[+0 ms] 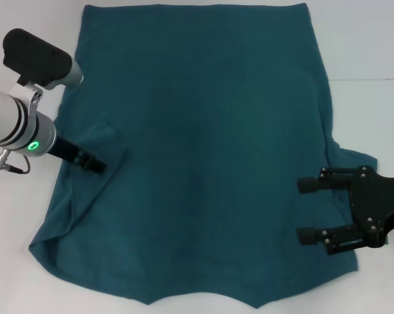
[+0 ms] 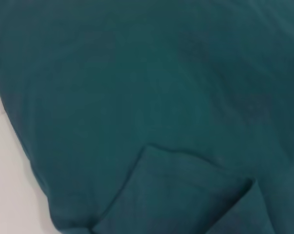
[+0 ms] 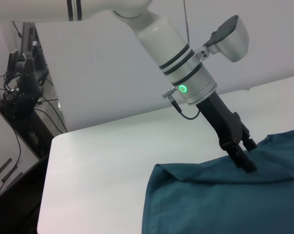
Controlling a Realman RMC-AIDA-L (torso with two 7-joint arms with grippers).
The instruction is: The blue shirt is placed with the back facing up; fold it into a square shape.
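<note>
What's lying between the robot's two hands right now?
Only the dark teal-blue cotton shirt, spread flat between left hand and right hand, per the head view.

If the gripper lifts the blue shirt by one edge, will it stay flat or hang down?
Probably it will hang: the shirt is thin cloth, and its sleeve already lies folded over where the left gripper presses. It likely drags and wrinkles rather than slides. The right gripper is open above the other side.

The left arm (image 1: 17, 127) is a white cylinder with dark bands and silver rings. At its wrist a small green ring light (image 3: 183, 88) glows, with a thin black cable beside it. A black-topped grey camera housing (image 1: 36, 59) sits at 12 o'clock from it. The left gripper (image 3: 244, 155) is black. The right gripper (image 1: 309, 210) is black too, with small silver screws.
</note>
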